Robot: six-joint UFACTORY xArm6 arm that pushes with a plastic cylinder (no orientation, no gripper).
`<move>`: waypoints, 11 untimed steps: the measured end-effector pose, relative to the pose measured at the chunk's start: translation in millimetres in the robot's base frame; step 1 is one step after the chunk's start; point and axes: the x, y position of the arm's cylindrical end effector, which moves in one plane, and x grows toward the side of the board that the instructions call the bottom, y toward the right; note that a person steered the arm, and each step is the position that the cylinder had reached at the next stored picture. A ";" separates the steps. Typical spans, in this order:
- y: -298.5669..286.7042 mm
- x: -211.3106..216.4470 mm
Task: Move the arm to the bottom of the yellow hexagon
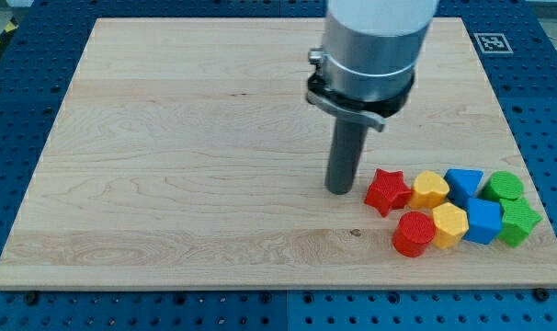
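Note:
The yellow hexagon [450, 224] lies in a cluster of blocks near the board's lower right corner. It touches a red round block [413, 233] on its left and a blue cube [483, 221] on its right. My tip [339, 189] rests on the board to the left of the cluster, just left of the red star [387, 191], and up and to the left of the yellow hexagon. The rod stands upright under the grey arm body [370, 51].
A yellow heart-like block [429, 188], a blue triangle-like block [463, 182], a green round block [504, 187] and a green star [518, 222] complete the cluster. The wooden board [187, 156] lies on a blue perforated table. The board's bottom edge runs just below the cluster.

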 end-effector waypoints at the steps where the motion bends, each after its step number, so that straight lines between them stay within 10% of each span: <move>1: -19.8 17.0; 4: -13.7 104.8; 11: 134.3 104.0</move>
